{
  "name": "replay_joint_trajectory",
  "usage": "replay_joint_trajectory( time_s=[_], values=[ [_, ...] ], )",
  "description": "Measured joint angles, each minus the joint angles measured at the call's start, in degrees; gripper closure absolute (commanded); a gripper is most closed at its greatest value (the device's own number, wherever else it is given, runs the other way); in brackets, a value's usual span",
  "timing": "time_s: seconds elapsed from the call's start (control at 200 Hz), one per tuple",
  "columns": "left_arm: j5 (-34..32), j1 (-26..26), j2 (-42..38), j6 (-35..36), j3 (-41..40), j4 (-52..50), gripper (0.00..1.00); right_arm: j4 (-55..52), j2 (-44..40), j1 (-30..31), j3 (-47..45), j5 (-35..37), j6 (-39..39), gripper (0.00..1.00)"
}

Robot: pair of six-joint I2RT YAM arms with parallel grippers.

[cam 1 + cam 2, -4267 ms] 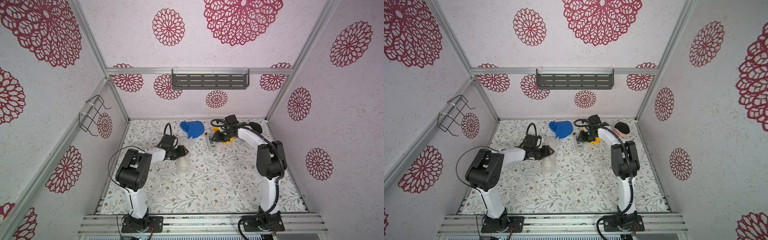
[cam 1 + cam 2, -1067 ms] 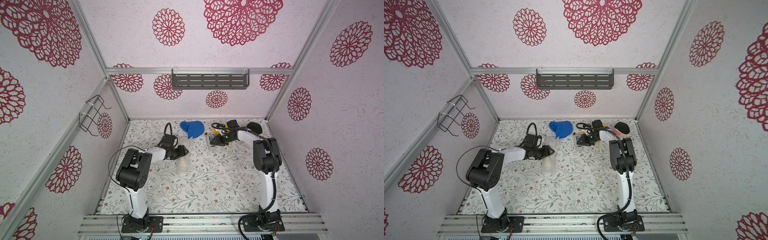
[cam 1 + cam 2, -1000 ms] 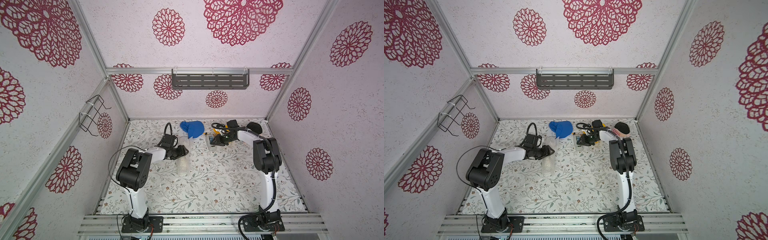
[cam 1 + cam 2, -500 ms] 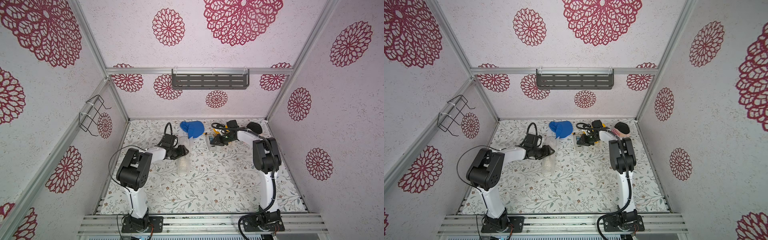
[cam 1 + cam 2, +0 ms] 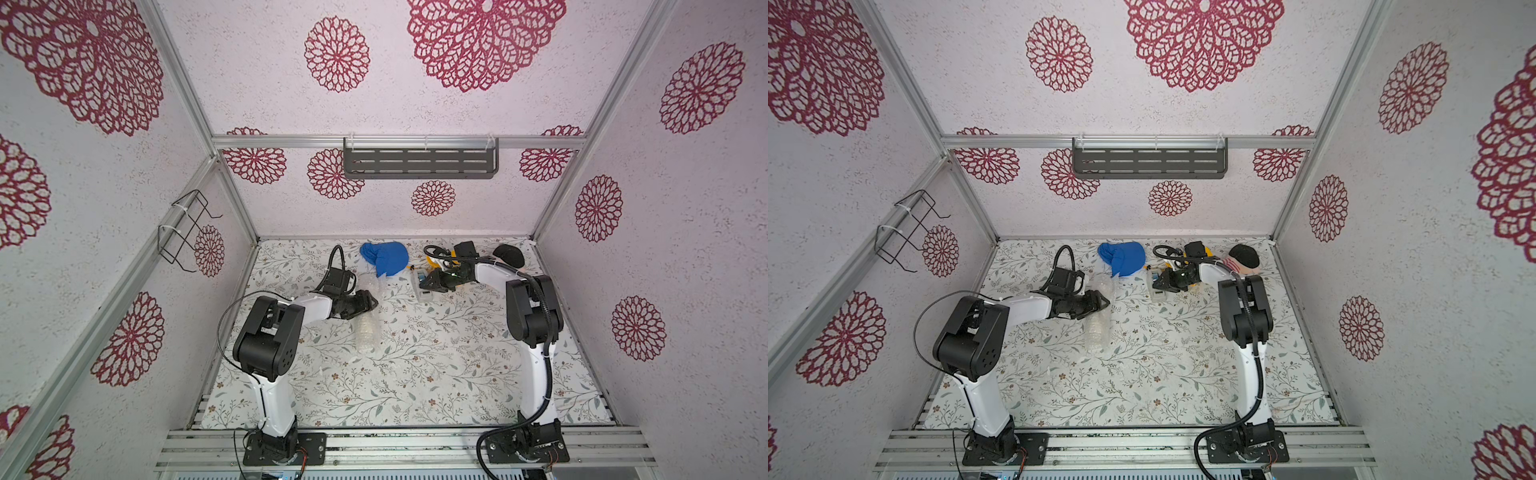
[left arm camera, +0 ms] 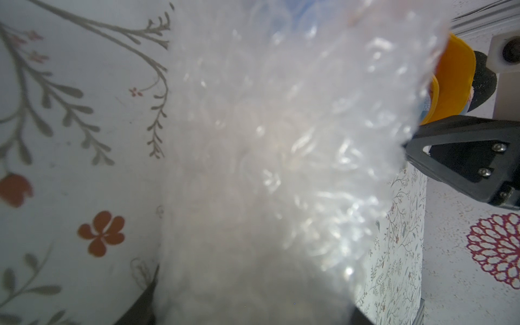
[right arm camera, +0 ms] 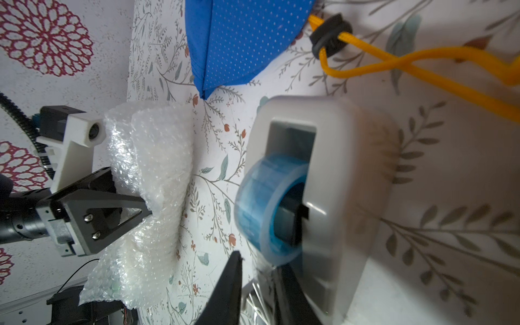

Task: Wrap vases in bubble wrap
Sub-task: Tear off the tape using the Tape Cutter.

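Observation:
The bubble wrap (image 5: 365, 332) (image 5: 1096, 332) lies rolled into a long bundle on the floral table, left of centre. The vases cannot be made out inside it. My left gripper (image 5: 372, 300) (image 5: 1104, 302) is shut on the bundle's far part, and its fingers (image 7: 132, 213) pinch the wrap (image 7: 149, 168). Wrap (image 6: 281, 168) fills the left wrist view. My right gripper (image 5: 424, 284) (image 5: 1156, 284) (image 7: 259, 261) sits at the white tape dispenser (image 5: 424, 294) (image 7: 351, 168). Its fingers stand close together on the crinkled clear tape end under the blue roll (image 7: 267, 208).
A blue cloth (image 5: 384, 257) (image 7: 247, 36) lies at the back centre. A yellow item (image 5: 434, 259) with a yellow cord (image 7: 422, 59) lies behind the dispenser. A black round thing (image 5: 509, 254) sits in the back right corner. A grey shelf (image 5: 419, 162) and a wire basket (image 5: 187, 230) hang on the walls.
Since the oldest frames my right gripper has come down lower at the dispenser. In the last second its jaws narrowed slightly. The left arm has not moved.

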Motion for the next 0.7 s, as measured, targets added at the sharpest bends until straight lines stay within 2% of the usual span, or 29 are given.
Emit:
replay_joint_trajectory(
  time_s=[0.18, 0.405, 0.701],
  values=[
    [0.2, 0.0, 0.09, 0.04, 0.07, 0.02, 0.9, 1.88, -0.17, -0.17, -1.18, -0.13, 0.74, 0.85],
    [0.37, 0.0, 0.24, 0.22, 0.28, -0.09, 0.9, 3.3, -0.2, -0.2, -1.92, -0.26, 1.9, 1.0],
    [0.37, 0.0, 0.26, 0.39, 0.35, -0.22, 0.9, 5.88, -0.52, -0.33, -3.21, -1.55, 5.73, 1.0]
  ],
)
